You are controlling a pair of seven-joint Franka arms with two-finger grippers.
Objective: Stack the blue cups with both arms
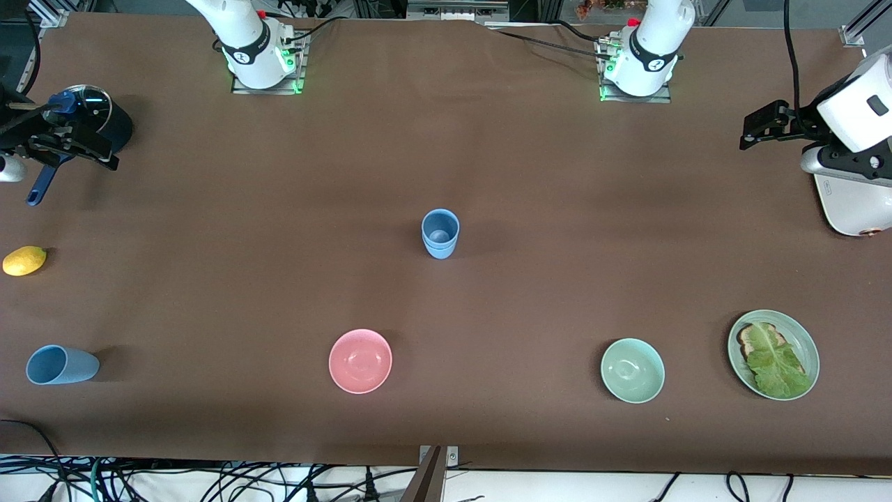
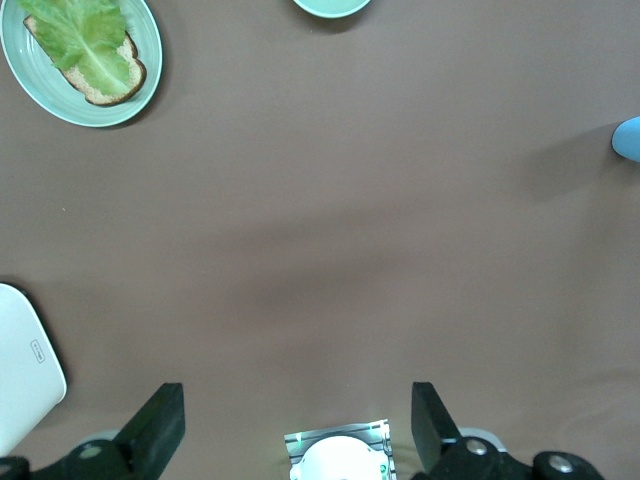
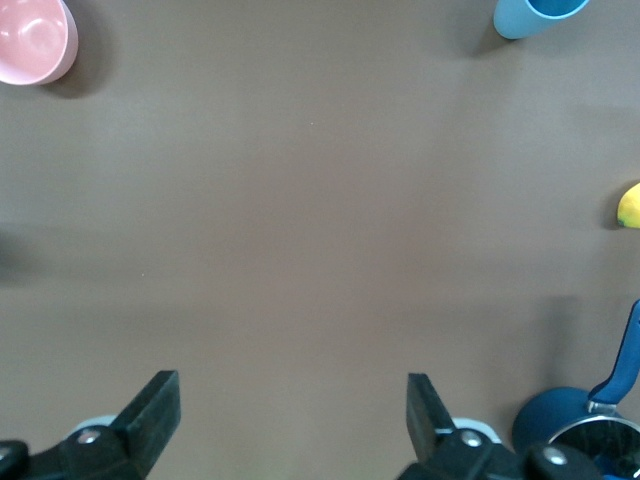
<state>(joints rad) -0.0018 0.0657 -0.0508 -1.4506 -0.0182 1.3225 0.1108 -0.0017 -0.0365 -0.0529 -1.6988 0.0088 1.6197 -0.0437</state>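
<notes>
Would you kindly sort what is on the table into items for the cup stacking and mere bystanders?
Job:
- nested blue cups, mid-table
- tipped blue cup
- left end effector, open
- right end effector, open

Bystanders:
- pink bowl
- mint bowl
- lettuce toast plate
- lemon
- dark blue pot

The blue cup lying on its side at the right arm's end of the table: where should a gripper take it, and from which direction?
Judging by its pose, come straight down on the toppled blue cup and close the fingers across its tapered wall, near mid-body. Its open mouth faces the table's end, so the rim is not reachable from above. The open right gripper, over the dark blue pot, is the closer one.
</notes>
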